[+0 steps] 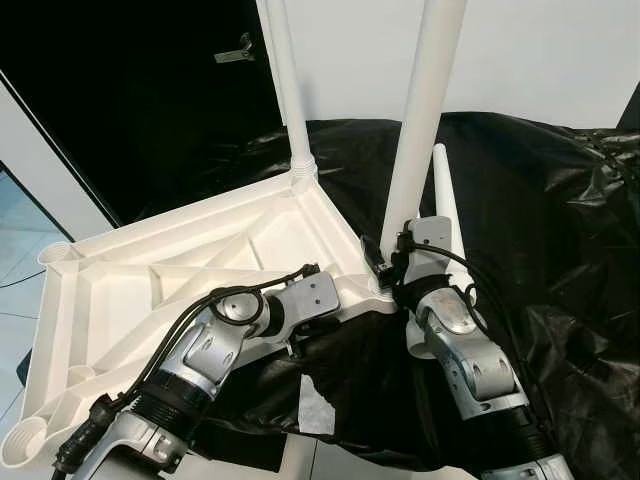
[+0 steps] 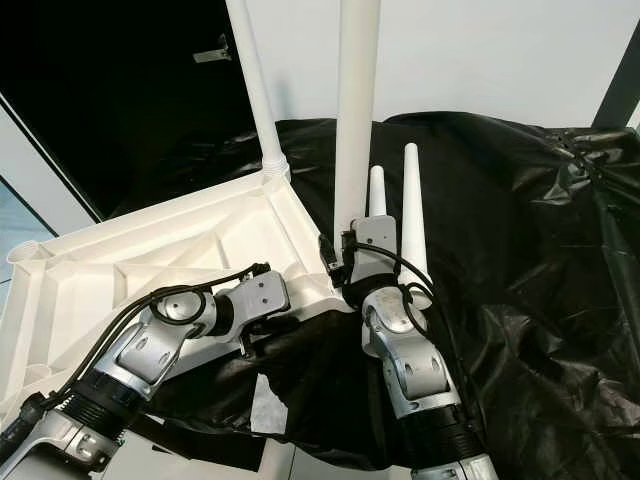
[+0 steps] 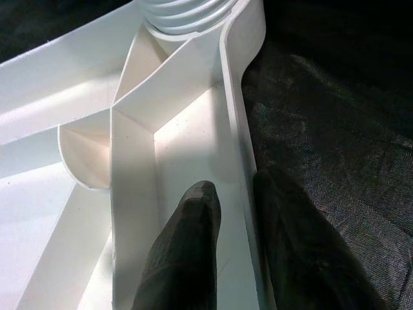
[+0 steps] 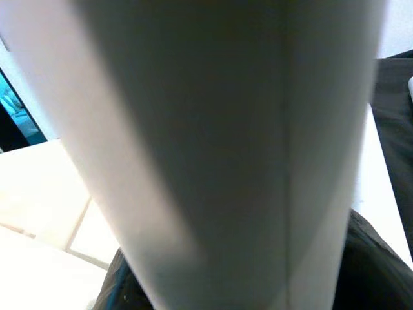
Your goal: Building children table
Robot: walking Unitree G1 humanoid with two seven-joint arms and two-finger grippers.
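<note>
A white moulded-plastic table top (image 1: 150,270) lies upside down, its ribbed underside facing up, partly on a surface draped in crinkled black plastic sheeting (image 1: 540,230). Its left part juts out past the sheeting over a pale tiled floor (image 1: 15,250).

One white tapered plastic leg (image 1: 285,90) stands upright in the far corner socket. A second white leg (image 1: 425,110) stands upright at the near right corner of the top. Two more loose white tapered legs (image 2: 412,215) lie on the sheeting just right of that corner, pointing away from the robot.

The left gripper (image 3: 235,213) sits on the near right edge of the table top, clamped on its rim: one black finger (image 3: 187,252) lies inside the ribbed channel, the other outside the wall against the sheeting.

The right gripper (image 1: 388,270) is at the foot of the second leg, by the corner socket. In the right wrist view the leg (image 4: 219,155) runs close along the camera with dark finger tips at either side of it, so the fingers are closed around the leg.

No brand, label or writing can be read on any part.
</note>
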